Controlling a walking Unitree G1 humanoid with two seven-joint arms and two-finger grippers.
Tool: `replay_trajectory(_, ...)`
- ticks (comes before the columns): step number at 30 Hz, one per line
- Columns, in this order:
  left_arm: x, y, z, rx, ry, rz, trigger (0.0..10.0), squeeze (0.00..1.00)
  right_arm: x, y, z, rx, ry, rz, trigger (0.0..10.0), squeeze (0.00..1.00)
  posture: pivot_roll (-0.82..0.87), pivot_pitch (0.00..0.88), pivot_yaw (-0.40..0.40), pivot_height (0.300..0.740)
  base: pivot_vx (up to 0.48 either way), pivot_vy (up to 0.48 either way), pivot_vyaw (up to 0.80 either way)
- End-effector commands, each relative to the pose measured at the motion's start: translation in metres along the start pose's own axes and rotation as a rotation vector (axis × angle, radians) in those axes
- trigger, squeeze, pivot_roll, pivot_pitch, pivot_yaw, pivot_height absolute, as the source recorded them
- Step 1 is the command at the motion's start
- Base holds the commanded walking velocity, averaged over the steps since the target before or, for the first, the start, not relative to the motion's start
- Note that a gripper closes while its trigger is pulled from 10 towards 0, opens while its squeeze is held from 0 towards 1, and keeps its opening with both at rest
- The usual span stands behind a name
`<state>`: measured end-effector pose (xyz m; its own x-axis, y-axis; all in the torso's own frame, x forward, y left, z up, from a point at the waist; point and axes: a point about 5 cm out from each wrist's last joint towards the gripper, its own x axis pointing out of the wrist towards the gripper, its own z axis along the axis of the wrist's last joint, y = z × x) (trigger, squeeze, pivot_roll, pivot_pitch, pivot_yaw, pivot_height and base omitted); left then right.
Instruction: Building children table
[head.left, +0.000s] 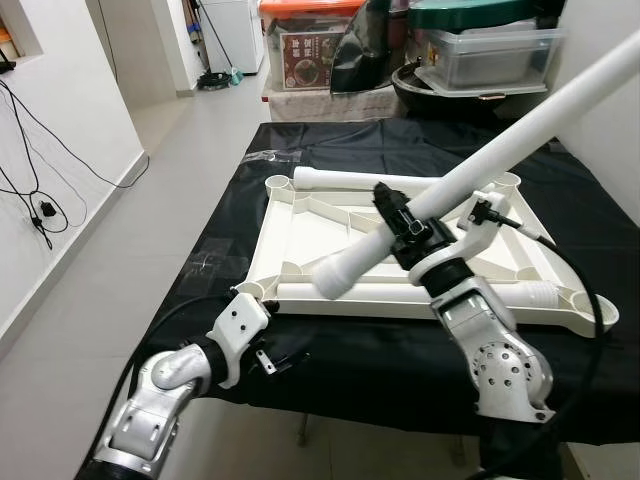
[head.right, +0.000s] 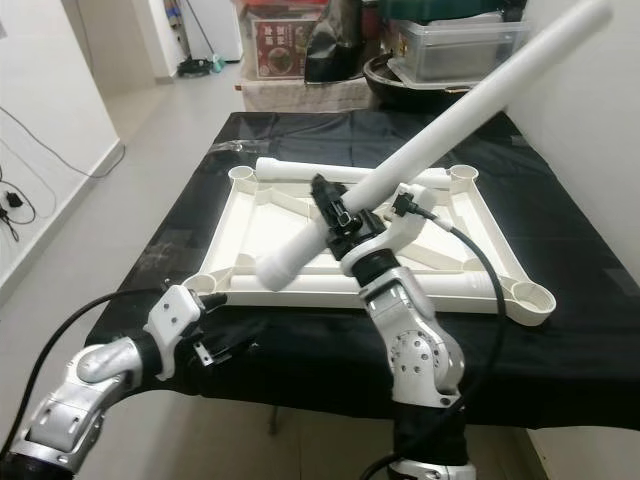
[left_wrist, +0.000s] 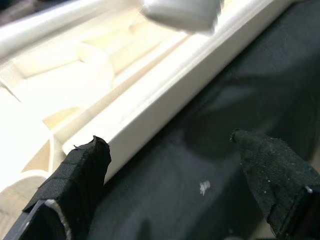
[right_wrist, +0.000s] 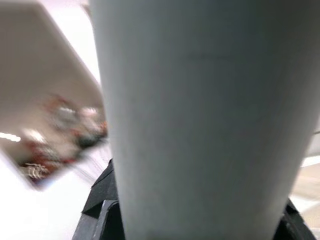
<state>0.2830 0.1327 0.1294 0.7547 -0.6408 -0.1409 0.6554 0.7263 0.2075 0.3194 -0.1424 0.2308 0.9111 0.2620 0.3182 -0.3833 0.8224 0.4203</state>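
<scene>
Tabletop (head.left: 330, 225) lies upside down on the counter (head.left: 240, 200). Our right hand (head.left: 405, 232) is clamped on 1 leg (head.left: 480, 165), tilted above it; we should upright the leg over a corner socket (head.left: 262, 287). Our left wrist view adds the left hand (left_wrist: 170, 175), fingers apart, beside the rim.

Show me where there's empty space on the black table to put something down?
Bare black cloth lies behind the upside-down white tabletop, and a strip runs along its left side. The front edge is crowded: the left gripper sits there, and the right gripper holds a long white leg above the tabletop.
</scene>
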Motion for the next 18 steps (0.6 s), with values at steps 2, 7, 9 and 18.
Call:
replay_trajectory(2, -0.002, -0.002, 0.006, 0.005, -0.047, 0.059, 10.0, 0.00, 0.001, -0.005, 0.001, -0.131, -0.029, -0.075, 10.0, 0.00, 0.02, 0.026, 0.019, 0.740, 0.000, 0.000, 0.00)
replay_trajectory(7, 0.000, -0.011, 0.020, -0.015, -0.125, 0.170, 10.0, 0.00, -0.004, -0.006, 0.001, -0.259, -0.042, -0.080, 10.0, 0.00, 0.02, 0.018, 0.011, 0.740, 0.000, 0.000, 0.32)
replay_trajectory(9, 0.000, -0.014, 0.024, -0.063, -0.160, 0.234, 10.0, 0.00, -0.005, -0.003, 0.000, -0.289, -0.045, -0.066, 10.0, 0.00, 0.02, 0.012, 0.007, 0.740, 0.000, 0.000, 0.79)
replay_trajectory(18, -0.004, -0.028, 0.023, -0.121, -0.175, 0.298, 10.0, 0.00, -0.015, 0.013, -0.017, -0.361, -0.020, -0.008, 10.0, 0.00, 0.01, 0.001, 0.001, 0.740, 0.000, 0.000, 0.79)
